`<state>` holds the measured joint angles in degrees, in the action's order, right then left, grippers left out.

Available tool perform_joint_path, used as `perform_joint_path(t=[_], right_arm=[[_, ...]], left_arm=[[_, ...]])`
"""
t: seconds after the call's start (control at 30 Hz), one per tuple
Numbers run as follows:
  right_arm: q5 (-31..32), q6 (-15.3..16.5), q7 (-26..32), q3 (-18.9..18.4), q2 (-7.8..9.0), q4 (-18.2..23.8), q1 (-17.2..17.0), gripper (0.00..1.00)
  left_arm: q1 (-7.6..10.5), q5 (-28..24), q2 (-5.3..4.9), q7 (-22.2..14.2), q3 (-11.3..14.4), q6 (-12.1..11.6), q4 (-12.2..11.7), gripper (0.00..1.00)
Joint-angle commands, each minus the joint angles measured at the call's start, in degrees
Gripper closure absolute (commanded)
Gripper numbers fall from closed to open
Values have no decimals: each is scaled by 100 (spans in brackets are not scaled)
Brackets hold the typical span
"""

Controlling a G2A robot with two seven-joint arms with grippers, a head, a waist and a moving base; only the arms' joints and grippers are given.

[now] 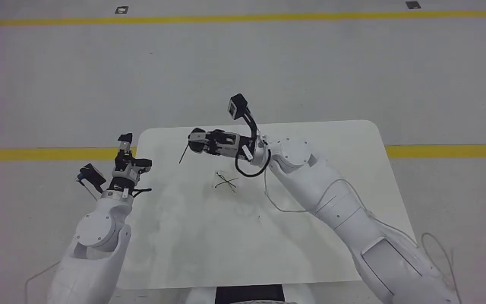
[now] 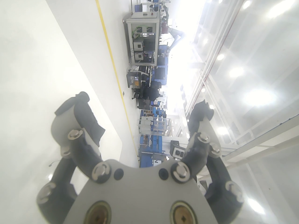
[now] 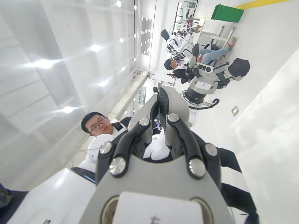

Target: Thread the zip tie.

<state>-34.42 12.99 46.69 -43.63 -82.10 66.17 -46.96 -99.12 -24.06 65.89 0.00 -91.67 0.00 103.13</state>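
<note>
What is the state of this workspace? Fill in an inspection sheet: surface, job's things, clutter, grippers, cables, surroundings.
Surface: white table with rounded corners.
Job's things: one zip tie hangs from the right gripper over the table's far side; thin dark ties lie crossed near the table's middle.
Clutter: nothing seen.
Grippers: right gripper shut on the zip tie; left gripper open and empty, at the table's left edge.
Cables: black cable loops at the right wrist; thin white cable lies on the table beside the right arm.
Surroundings: grey floor with a yellow floor line; green bin in the room behind.
</note>
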Motion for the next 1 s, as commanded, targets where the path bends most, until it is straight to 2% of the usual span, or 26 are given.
perform_joint_path(t=[0.0, 0.1, 0.47, 0.53, 0.63, 0.73, 0.87, 0.9, 0.93, 0.97], right_arm=[[-151, -96, -37, 17, -45, -135, 44, 100], [-332, -144, -117, 47, -123, -353, 97, 100], [-332, -144, -117, 47, -123, -353, 97, 100], [-265, -263, -357, 22, -124, -286, 5, 100], [-114, -531, -710, -2, -132, -229, -24, 100], [-15, -805, -999, -7, -158, -217, -18, 100], [-8, -979, -1198, 2, -211, -279, -9, 100], [-8, -988, -1230, 0, -219, -310, -6, 100], [-8, -988, -1230, 0, -219, -310, -6, 100], [-8, -988, -1230, 0, -219, -310, -6, 100]], left_arm=[[0, 0, 0, 0, 0, 0, 0, 0], [0, 0, 0, 0, 0, 0, 0, 0], [0, 0, 0, 0, 0, 0, 0, 0], [6, 14, 0, -13, 5, -5, 0, 0], [40, 229, -14, -315, 9, -133, -77, 0], [37, 422, -49, -869, -92, -378, -177, 0], [28, 622, -97, -1513, -270, -703, -323, 0], [32, 757, -121, -1827, -322, -910, -355, 0], [40, 1111, -143, -1836, -431, -1174, -402, 0], [40, 1111, -143, -1836, -431, -1174, -402, 0]])
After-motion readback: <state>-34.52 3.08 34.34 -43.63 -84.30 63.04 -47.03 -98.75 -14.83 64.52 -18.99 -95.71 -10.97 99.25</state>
